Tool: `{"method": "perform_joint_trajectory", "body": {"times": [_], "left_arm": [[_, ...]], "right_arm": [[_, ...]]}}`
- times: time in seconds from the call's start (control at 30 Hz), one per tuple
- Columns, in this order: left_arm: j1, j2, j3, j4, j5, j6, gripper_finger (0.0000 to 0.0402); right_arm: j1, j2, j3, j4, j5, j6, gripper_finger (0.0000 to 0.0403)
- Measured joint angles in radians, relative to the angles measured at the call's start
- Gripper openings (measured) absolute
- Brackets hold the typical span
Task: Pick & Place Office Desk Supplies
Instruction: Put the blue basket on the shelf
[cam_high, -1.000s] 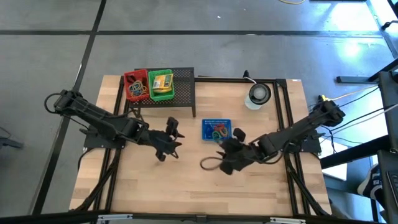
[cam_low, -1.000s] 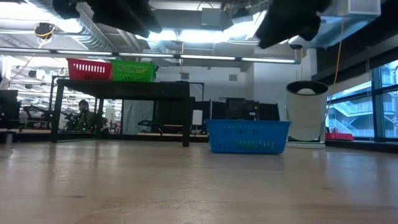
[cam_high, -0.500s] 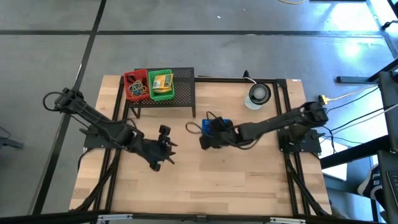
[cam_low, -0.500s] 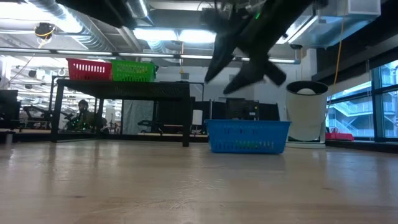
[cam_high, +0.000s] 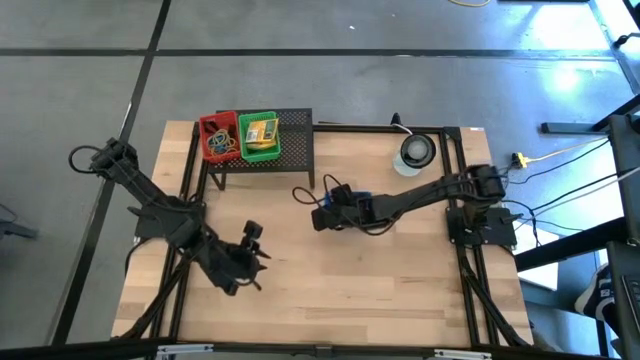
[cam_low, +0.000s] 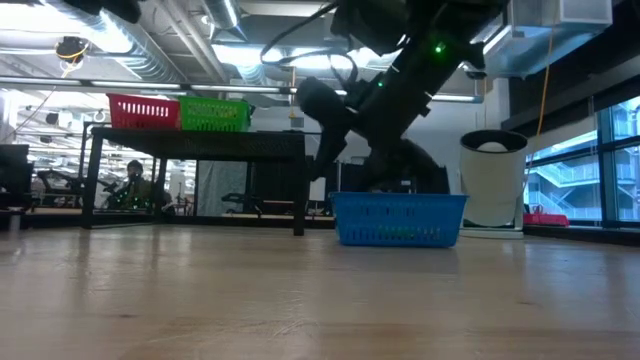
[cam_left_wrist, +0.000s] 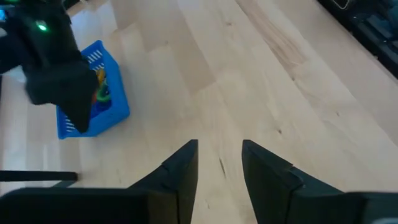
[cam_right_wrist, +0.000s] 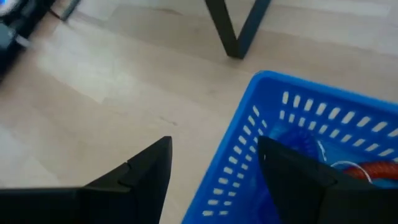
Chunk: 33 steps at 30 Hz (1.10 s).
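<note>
A blue basket (cam_left_wrist: 93, 102) stands on the table right of centre and holds coloured loops (cam_right_wrist: 367, 168). My right gripper (cam_right_wrist: 214, 142) hangs open over the basket's left wall (cam_right_wrist: 236, 149), one finger above the inside and one above the bare table. Whether it touches the basket, I cannot tell. In the high view the right gripper (cam_high: 322, 215) hides most of the basket (cam_high: 362, 199). My left gripper (cam_left_wrist: 219, 146) is open over bare wood with nothing between its fingers. It stands at the table's near left (cam_high: 250, 243).
A low black stand (cam_high: 290, 125) at the far left carries a red basket (cam_high: 217, 137) of loops and bands and a green basket (cam_high: 260, 135) with a yellow box. A round grey-white roll (cam_high: 415, 152) sits far right. Bare wood lies along the near edge.
My right gripper has swung from the middle of the table toward the far edge and the left, coming down over the blue basket's left side. My left gripper has drawn back toward the table's near left corner.
</note>
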Motion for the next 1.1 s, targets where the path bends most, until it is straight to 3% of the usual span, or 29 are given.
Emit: {"method": "perform_joint_trajectory", "body": {"times": [0.43,0.63,0.9,1.1], "left_arm": [[-0.006,0.000,0.000,-0.006,-0.026,-0.009,0.0103],[-0.006,0.000,0.000,-0.023,-0.026,-0.029,0.0098],[-0.006,0.000,0.000,-0.027,-0.026,-0.035,0.0097],[-0.006,0.000,0.000,-0.028,-0.026,-0.035,0.0093]], "right_arm": [[-0.001,0.068,0.000,0.012,0.005,-0.118,0.0229],[-0.001,0.068,0.000,0.010,-0.001,-0.211,0.0180],[0.006,0.066,0.000,0.007,-0.085,-0.233,0.0103],[0.028,0.059,0.000,0.007,-0.155,-0.230,0.0068]]}}
